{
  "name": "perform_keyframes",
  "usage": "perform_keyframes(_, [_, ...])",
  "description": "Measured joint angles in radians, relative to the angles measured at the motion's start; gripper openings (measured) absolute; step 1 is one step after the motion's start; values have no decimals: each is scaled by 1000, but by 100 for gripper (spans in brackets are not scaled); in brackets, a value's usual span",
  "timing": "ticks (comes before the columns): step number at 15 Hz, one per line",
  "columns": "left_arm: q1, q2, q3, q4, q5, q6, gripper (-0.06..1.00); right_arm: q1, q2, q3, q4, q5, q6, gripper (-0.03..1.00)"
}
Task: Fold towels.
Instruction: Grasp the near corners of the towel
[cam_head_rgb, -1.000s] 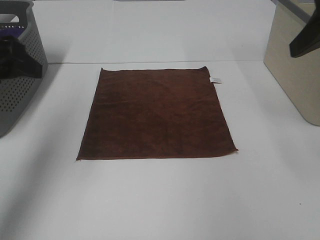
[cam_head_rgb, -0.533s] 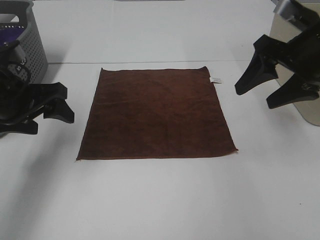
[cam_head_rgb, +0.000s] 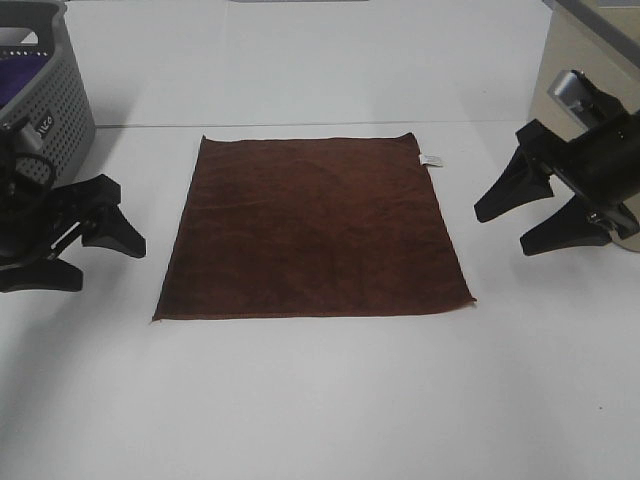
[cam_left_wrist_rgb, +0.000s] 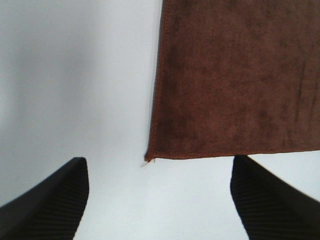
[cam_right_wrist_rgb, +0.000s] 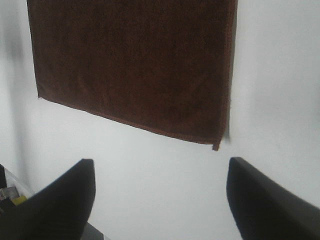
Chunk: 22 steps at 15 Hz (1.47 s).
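Observation:
A dark brown towel (cam_head_rgb: 312, 228) lies flat and unfolded on the white table, with a small white tag (cam_head_rgb: 430, 160) at its far right corner. My left gripper (cam_head_rgb: 100, 255) is open, left of the towel's near left corner, which shows in the left wrist view (cam_left_wrist_rgb: 150, 156). My right gripper (cam_head_rgb: 512, 222) is open, right of the towel's right edge. The right wrist view shows the towel (cam_right_wrist_rgb: 135, 60) and its near right corner (cam_right_wrist_rgb: 216, 146) between the open fingers (cam_right_wrist_rgb: 60, 200). Both grippers are empty.
A grey perforated basket (cam_head_rgb: 50, 110) with something purple inside stands at the far left. A beige bin (cam_head_rgb: 580, 130) stands at the far right behind my right arm. The white table (cam_head_rgb: 320, 400) extends in front of the towel.
Both arms have come into view from the sides and lowered toward the towel's near corners. The towel has not moved.

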Motion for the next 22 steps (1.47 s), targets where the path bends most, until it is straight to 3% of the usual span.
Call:
perform_keyframes(4, [54,125,-2,-324,100,347,73,-2,92,0,16,0,-47,71])
perform_keyframes(7, [54,193,-2,-498,127,506,73,-2,130,0,39,-4,-65,71])
perform_keyframes(13, [53,258,-3,-552,140,559,73,8,210,-1,64,-81,-66,71])
perform_keyframes(19, [-46,302,-51,-606,145,563,70,161,279,-79,127,-84,-65,66])
perform_keyframes(21, [-67,311,-63,-596,96,533,53,171,288,-79,123,-101,-41,50])
perform_keyframes(22, [-67,314,-63,-580,74,520,35,170,291,-79,109,-108,-27,39])
